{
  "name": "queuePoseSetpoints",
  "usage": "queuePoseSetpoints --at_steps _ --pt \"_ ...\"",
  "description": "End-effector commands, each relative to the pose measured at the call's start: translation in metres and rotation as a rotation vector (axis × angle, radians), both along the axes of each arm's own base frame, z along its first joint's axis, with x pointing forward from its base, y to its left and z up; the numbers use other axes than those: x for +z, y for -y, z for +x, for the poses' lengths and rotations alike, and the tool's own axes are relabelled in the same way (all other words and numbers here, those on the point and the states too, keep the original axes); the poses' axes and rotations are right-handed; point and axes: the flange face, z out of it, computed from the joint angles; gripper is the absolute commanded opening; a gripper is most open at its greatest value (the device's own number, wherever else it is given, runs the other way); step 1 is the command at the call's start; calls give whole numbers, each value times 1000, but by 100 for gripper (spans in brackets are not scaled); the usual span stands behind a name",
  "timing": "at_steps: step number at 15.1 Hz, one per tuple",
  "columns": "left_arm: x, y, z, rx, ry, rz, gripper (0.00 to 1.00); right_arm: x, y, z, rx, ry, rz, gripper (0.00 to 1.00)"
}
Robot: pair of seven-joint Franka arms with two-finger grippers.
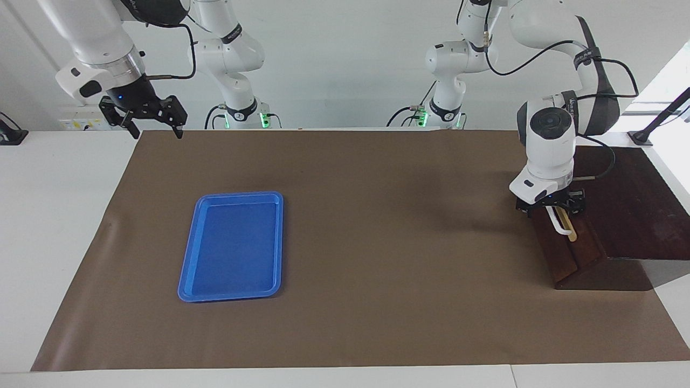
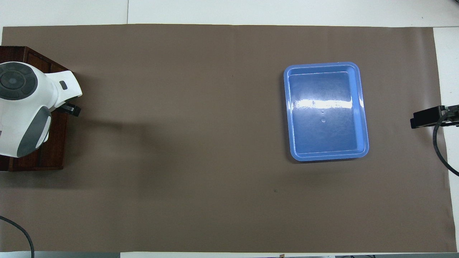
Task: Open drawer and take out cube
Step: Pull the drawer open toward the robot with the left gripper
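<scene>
The dark wooden cabinet (image 1: 630,205) stands at the left arm's end of the table. Its drawer (image 1: 563,258) faces the middle of the table, with a white bar handle (image 1: 560,225) on a tan strip. No pale interior shows. My left gripper (image 1: 550,209) is down at the end of the handle nearer to the robots; the hand covers where the fingers meet it. In the overhead view the left hand (image 2: 71,109) hides the drawer front. My right gripper (image 1: 155,131) is open and empty, raised over the table's edge at the right arm's end. The yellow cube is hidden.
An empty blue plastic tray (image 1: 232,248) lies on the brown mat toward the right arm's end; it also shows in the overhead view (image 2: 324,111). The cabinet shows at the edge of the overhead view (image 2: 46,154). The right gripper shows there too (image 2: 426,117).
</scene>
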Motion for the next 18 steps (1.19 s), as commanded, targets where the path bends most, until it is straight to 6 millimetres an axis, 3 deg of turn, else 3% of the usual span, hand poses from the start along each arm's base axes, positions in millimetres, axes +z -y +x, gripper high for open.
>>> queuePoseSetpoints --at_steps 1,5,7,10,14,18 --pt "-8 0 -11 -15 27 -7 100 1 1 -2 -14 -11 17 100" --pt "-20 10 -11 45 53 -26 100 1 4 -2 -20 -11 17 100" --pt "-28 40 -9 115 99 -54 100 2 4 -3 -18 -9 17 100" --pt "-24 88 -13 181 114 -121 100 1 3 -2 -17 -11 17 100" --pt "-12 128 -16 238 105 -177 100 1 3 -2 -15 -11 17 100" --pt "-1 149 -18 265 90 -214 100 2 3 -3 -17 -9 17 100"
